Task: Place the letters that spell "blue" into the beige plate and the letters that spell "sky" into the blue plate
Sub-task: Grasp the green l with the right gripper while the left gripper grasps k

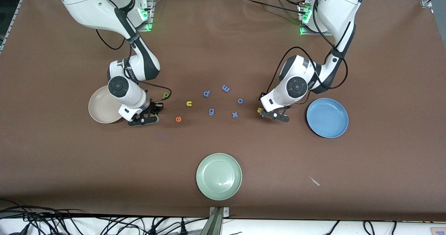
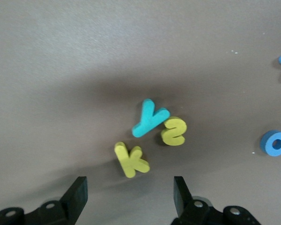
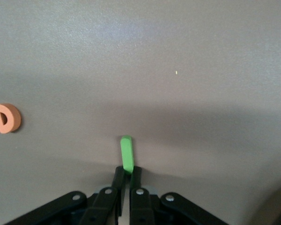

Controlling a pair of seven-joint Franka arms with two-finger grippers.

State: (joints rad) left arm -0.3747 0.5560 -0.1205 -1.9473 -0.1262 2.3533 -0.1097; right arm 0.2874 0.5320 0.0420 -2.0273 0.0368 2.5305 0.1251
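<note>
Step in hand: both arms were at their first pickups. The right gripper (image 3: 126,180) sat low on the table just beside the beige plate (image 1: 101,106), jaws clenched on the end of the green "l" (image 3: 126,154), a thin straight bar sticking out past the fingertips. Next move likely called for a lift and a short carry over the beige plate's rim, then release.

The left gripper (image 2: 130,197) hung low near the blue plate (image 1: 327,117), jaws spread wide and holding nothing, with the yellow "k" (image 2: 131,160), teal "y" (image 2: 150,118) and yellow "s" (image 2: 174,131) clustered together on the table in front of it. It probably needed to drop and close on the "k", the closest 1, without nudging the others.

Still loose mid-table: green "b" (image 1: 166,95), yellow "u" (image 1: 189,103), orange "e" (image 1: 178,119). Both plates looked empty.
</note>
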